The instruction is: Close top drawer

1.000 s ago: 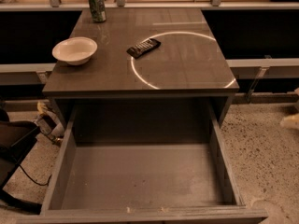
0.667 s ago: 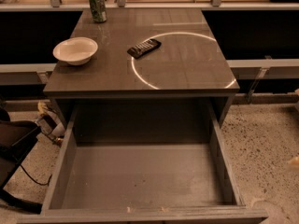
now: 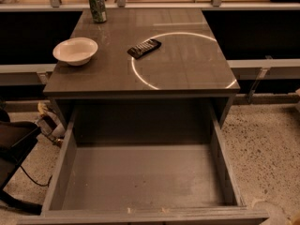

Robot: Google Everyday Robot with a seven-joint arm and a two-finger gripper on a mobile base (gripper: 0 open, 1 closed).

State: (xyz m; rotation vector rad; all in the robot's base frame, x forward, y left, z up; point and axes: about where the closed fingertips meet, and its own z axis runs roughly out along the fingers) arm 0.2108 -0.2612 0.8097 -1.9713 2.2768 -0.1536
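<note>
The top drawer [image 3: 145,182] is pulled fully out toward me under the grey table top [image 3: 187,74]. Its smooth grey inside holds nothing. Its front panel [image 3: 140,216] runs along the bottom edge of the view, and the handle is hidden. My gripper is not plainly in view. A pale rounded shape [image 3: 274,212] shows at the bottom right corner, just beside the drawer's front right corner, and I cannot tell what it is.
On the table top stand a white bowl [image 3: 75,51], a green can [image 3: 97,6] and a black remote [image 3: 144,48]. A dark chair or cart with cables [image 3: 16,149] stands at the left. Speckled floor [image 3: 267,144] lies at the right.
A pale shape at the right edge, level with the table's front, has gone from there. A pale shape now shows at the bottom right corner. The drawer has not moved.
</note>
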